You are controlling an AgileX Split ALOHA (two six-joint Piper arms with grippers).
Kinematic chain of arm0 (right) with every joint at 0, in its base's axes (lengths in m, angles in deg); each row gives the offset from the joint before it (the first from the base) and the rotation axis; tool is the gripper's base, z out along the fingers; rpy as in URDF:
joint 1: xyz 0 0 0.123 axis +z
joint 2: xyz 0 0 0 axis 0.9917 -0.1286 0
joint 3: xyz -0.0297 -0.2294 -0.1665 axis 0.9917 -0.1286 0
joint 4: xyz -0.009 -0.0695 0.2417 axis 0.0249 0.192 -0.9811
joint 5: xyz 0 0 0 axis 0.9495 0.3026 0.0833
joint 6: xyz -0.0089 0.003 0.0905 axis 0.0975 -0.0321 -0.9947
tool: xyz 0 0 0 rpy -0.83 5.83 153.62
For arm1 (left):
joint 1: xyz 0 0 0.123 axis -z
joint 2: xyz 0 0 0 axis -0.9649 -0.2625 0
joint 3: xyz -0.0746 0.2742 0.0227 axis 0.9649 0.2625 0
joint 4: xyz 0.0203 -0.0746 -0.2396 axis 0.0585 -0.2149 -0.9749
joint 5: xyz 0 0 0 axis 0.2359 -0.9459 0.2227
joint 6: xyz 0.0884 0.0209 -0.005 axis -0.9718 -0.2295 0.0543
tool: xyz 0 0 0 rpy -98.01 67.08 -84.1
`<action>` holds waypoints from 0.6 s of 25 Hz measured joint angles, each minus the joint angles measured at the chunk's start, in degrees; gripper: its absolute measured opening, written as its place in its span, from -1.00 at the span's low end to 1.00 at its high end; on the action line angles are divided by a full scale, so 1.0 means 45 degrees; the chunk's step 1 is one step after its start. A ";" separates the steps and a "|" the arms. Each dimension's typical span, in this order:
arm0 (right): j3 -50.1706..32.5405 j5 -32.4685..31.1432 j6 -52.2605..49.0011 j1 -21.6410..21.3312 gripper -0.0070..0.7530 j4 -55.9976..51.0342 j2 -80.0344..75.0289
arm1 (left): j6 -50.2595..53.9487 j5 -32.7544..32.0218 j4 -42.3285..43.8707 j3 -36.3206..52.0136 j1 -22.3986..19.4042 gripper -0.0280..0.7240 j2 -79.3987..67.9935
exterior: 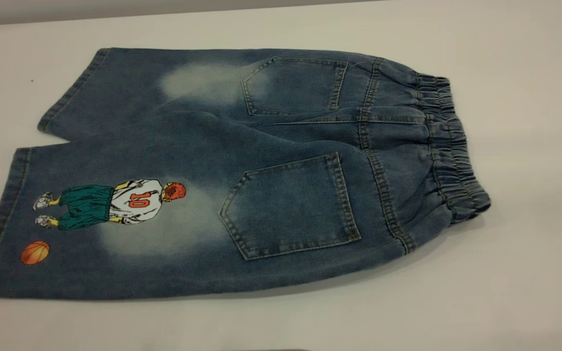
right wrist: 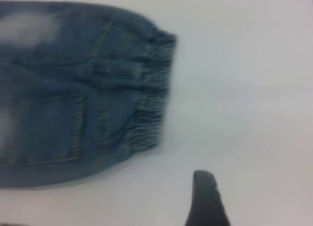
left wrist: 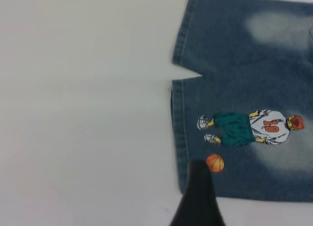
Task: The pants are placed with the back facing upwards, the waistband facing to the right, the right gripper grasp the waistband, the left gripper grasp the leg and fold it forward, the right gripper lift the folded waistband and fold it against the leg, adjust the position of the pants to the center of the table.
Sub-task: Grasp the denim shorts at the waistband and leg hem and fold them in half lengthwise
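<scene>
The pants (exterior: 242,170) lie flat and back up on the table (exterior: 530,273), both patch pockets showing. Their elastic waistband (exterior: 449,146) points right. The leg (exterior: 90,214) with the number 10 player and the orange basketball lies nearest the front edge, and the plain leg (exterior: 130,83) behind it. Neither arm shows in the exterior view. In the left wrist view the left gripper (left wrist: 198,199) hangs over the printed leg's (left wrist: 244,138) hem corner, next to the basketball print (left wrist: 215,163). In the right wrist view the right gripper (right wrist: 205,199) is over bare table, apart from the waistband (right wrist: 151,89).
Bare white tabletop (exterior: 281,326) surrounds the pants, with a wide strip to the right of the waistband and along the front. The table's far edge (exterior: 164,12) runs behind the plain leg.
</scene>
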 joint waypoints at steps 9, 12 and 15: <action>0.0000 0.1890 0.3885 0.0000 0.56 -0.4375 -0.6337 | -0.4566 0.2229 -0.2797 -0.0597 0.0000 0.50 -0.6290; 0.0000 0.2168 0.5012 0.0000 0.65 -0.5968 -0.8583 | -0.5771 0.2705 -0.3706 -0.0597 0.0000 0.61 -0.8056; 0.0015 0.2427 0.6414 0.0000 0.65 -0.7912 -1.0645 | -0.6666 0.3261 -0.4622 -0.0612 0.0000 0.65 -0.9597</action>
